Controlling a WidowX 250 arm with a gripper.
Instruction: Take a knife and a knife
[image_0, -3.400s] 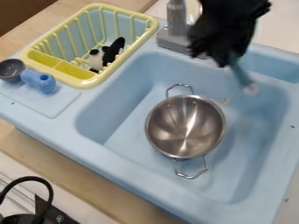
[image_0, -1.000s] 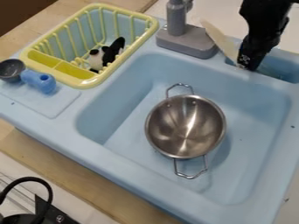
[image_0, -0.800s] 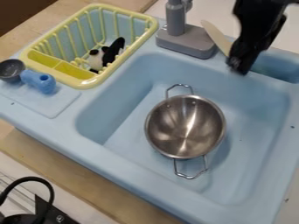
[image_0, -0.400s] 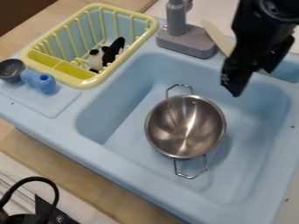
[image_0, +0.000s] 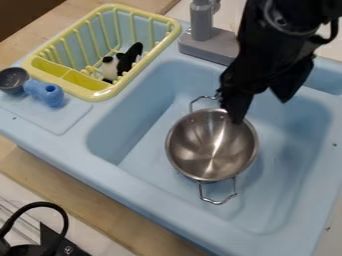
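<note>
Cam view: pincer (image_0: 260, 111) hangs over the far R part of the sink basin (image_0: 133, 112), arm in from the top edge, R of ctr. Basin walls ring a metal pan (image_0: 212, 150) on all sides; its loop handles point far & near, near one (image_0: 219, 201) w/ room before the near wall. Wide gap btwn pan & L wall, another gap btwn pan & R wall, both down to the basin floor. Far side is tight: gray faucet (image_0: 202, 22) stands on the far ledge just L of the arm, its base partly behind it; recessed tray (image_0: 326, 77) at far R. Pincer is released, jaws well apart, nothing seen btwn them; L tip overlaps the pan's far R rim, can't tell if touching, R tip over the basin, apart from the pan. Knife: can't tell where it is. Far L, yellow dish rack (image_0: 103, 95) on the ledge, its rim near the basin's edge, w/ a blk/wht item (image_0: 120, 62) inside. Left edge: dark cup (image_0: 12, 80) & blue piece (image_0: 45, 93) side by side, nr the rack's near L corner. Near L: wood counter (image_0: 73, 200) along the sink's outer edge, blk cable (image_0: 40, 204) looping in the corner.
</note>
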